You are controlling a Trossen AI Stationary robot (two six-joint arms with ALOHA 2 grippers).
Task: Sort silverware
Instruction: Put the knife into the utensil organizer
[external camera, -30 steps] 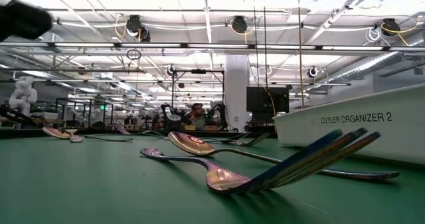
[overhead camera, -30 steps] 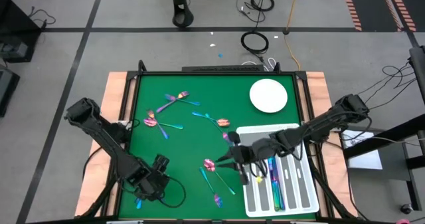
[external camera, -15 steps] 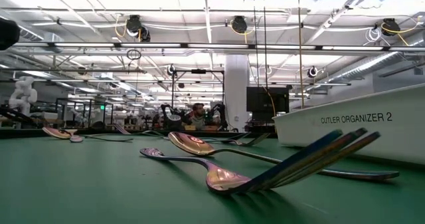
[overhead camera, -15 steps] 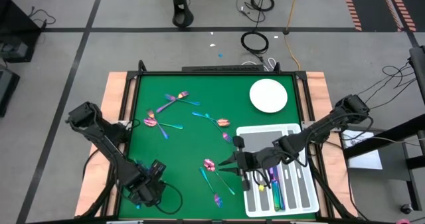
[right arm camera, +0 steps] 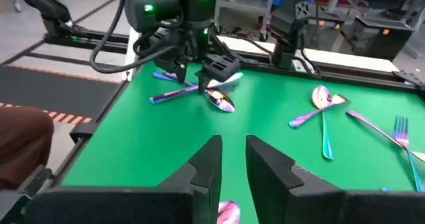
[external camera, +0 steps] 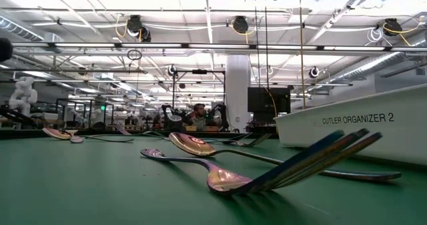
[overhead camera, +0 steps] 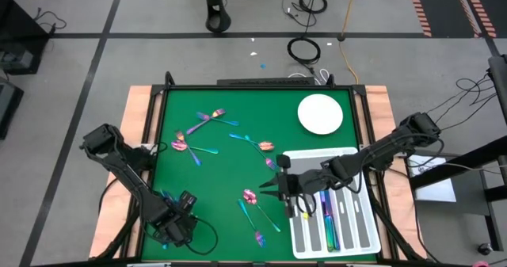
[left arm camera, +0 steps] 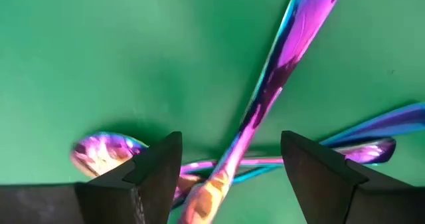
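Observation:
The silverware is slim and rainbow-coloured and lies scattered on the green table. A crossed heap of it (left arm camera: 265, 84) rests flat near the near left corner. My left gripper (left arm camera: 229, 151) stands open over this heap, pointing down, one finger on either side of a purple handle and apart from it. The high view shows this gripper (overhead camera: 176, 226) covering the heap. My right gripper (overhead camera: 273, 192) hovers left of the white tray (overhead camera: 360, 227), nearly level. Its fingers (right arm camera: 209, 157) stand a narrow gap apart with nothing between them.
Loose spoons (overhead camera: 181, 144) (overhead camera: 265, 146) (overhead camera: 249, 196) and a fork (overhead camera: 258, 237) lie about mid-table. The tray holds several sorted pieces (overhead camera: 326, 219). A round white plate (overhead camera: 320, 114) sits at the far right. In the low view a spoon (external camera: 200, 145) and fork (external camera: 313, 158) lie before the tray wall (external camera: 360, 128).
My left gripper has sunk and shifted a little toward the table's near left corner, coming down over the crossed heap of silverware with its fingers still open. The silverware has not moved.

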